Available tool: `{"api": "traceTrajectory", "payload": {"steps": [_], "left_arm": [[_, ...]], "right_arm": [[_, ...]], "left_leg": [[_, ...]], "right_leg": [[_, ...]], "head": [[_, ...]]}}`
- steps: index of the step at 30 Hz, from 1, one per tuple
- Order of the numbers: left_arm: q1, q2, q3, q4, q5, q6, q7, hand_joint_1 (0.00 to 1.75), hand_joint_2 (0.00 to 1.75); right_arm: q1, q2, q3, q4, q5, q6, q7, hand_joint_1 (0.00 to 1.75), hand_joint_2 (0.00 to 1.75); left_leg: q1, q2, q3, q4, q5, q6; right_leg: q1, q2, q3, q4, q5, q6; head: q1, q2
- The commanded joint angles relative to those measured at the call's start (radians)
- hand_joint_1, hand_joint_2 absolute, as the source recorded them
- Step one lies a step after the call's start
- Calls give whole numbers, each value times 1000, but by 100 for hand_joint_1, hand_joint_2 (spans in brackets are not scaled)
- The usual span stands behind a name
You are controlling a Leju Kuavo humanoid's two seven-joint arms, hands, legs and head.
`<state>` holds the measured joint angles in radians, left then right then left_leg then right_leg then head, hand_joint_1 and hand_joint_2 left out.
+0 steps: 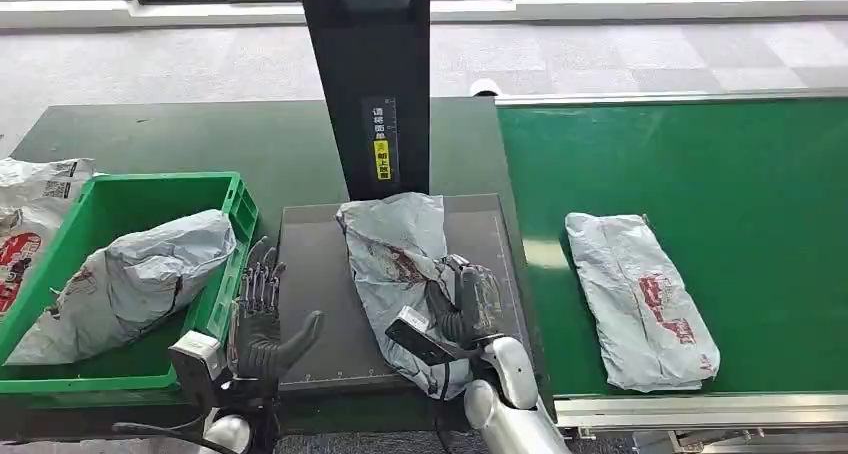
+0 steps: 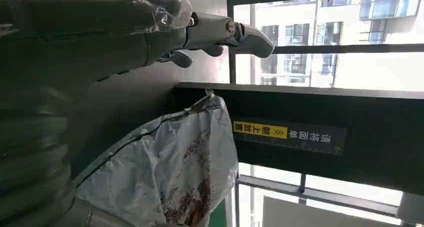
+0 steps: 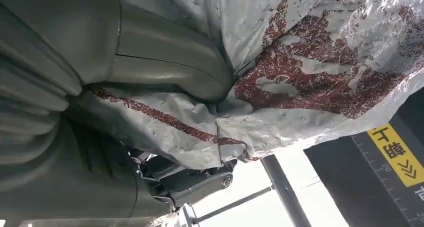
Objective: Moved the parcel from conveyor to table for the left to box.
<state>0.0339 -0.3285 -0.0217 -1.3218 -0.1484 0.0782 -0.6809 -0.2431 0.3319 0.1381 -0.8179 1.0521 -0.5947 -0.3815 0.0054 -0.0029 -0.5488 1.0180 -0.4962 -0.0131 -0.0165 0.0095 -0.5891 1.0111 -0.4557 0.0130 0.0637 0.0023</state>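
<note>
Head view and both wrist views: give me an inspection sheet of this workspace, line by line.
Surface: dark table with a black mat; green conveyor to its right.
Job's things: grey parcel on the mat; green box holds another parcel.
Clutter: more parcels left of the box; one parcel on the conveyor.
Hands: right hand grips the mat parcel; left hand open beside the box.
Cables: black cable near the left wrist.
Surroundings: black post, grey carpet, windows.
</note>
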Motion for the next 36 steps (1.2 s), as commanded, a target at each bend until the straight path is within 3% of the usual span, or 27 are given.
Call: {"api": "traceTrajectory", "payload": {"steps": [1,3,4,14,24,27,29,32,36], "left_arm": [[-64,0,39,58,2,-5,4,0,175],[-71,-1,38,65,2,-5,4,0,175],[-72,-2,38,67,2,-6,4,0,175],[-66,2,31,59,2,3,3,0,175],[-52,2,41,40,12,8,2,0,175],[-48,2,43,40,9,13,2,0,175],[-44,-1,47,36,7,17,1,0,175],[-47,-1,48,38,6,21,1,0,175],[-55,-3,55,40,-42,93,-3,0,175]], "right_arm": [[-69,-30,25,129,-1,-1,12,175,175],[-92,-32,17,183,-12,0,17,175,175],[-101,-32,10,208,-5,-28,32,2,175],[-107,-33,-9,197,-46,-98,-39,0,175],[-103,-43,-1,196,-8,-103,-2,0,175],[-62,-17,-76,78,48,-103,-62,0,175],[-3,17,-158,-95,33,-103,-213,0,175],[33,17,-149,-187,7,-103,-234,0,175],[112,17,-151,-440,-66,-103,-308,0,175]], "left_leg": [[0,-1,0,-1,1,0],[0,-1,0,-2,1,0],[1,-1,0,-1,1,0],[0,-1,0,-1,1,0],[0,-1,0,-2,2,0],[0,-1,-1,-1,1,0],[0,-1,-1,0,1,0],[0,-2,-1,-1,1,0],[0,-3,-2,0,1,0]], "right_leg": [[1,-2,1,-2,1,-1],[1,-2,1,-2,1,-1],[1,-2,1,-2,1,-1],[0,-2,0,-1,1,-1],[1,-2,0,-2,1,-1],[0,-2,0,-1,1,-1],[0,-2,-1,0,0,-1],[0,-3,-1,0,0,-1],[0,-3,-1,0,0,-1]], "head": [[0,0],[0,0],[0,0],[0,0],[0,0],[0,0],[0,0],[0,0],[0,0]]}}
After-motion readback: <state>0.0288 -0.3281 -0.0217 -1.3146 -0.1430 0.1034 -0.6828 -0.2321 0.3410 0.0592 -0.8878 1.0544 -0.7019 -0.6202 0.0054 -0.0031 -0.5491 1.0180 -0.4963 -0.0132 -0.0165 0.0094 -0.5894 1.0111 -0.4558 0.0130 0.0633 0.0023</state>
